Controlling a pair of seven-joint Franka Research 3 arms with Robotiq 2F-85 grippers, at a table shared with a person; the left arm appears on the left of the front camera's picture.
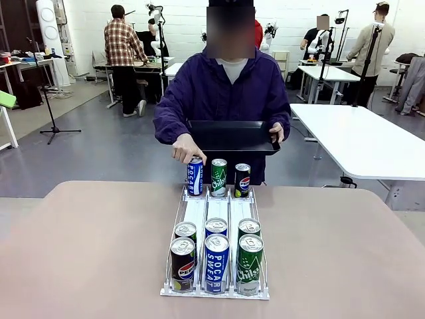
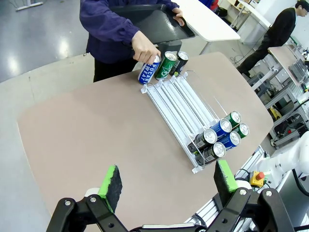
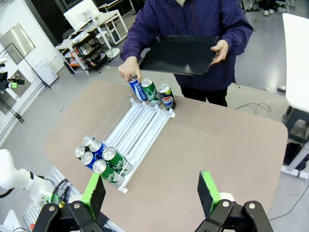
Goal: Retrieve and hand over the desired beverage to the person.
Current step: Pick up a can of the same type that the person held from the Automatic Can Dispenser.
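The person (image 1: pixel 222 86) in a dark purple jacket stands at the far side, holding a black tray (image 1: pixel 232 136) in one hand. Their other hand (image 1: pixel 184 151) grips the top of a blue Pocari Sweat can (image 1: pixel 194 176) at the far end of the white can rack (image 1: pixel 218 219). Beside it stand a green Chilsung can (image 1: pixel 218 177) and a Pepsi can (image 1: pixel 242 180). Several cans (image 1: pixel 216 256) fill the rack's near end. My left gripper (image 2: pixel 166 181) hangs open high above the table; my right gripper (image 3: pixel 153 189) is open too, also well above it.
The tan table (image 1: pixel 86 246) spreads wide on both sides of the rack. White tables (image 1: pixel 362 139) and other people stand in the room behind. The rack in the left wrist view (image 2: pixel 186 108) runs diagonally; in the right wrist view the rack (image 3: pixel 135 135) does too.
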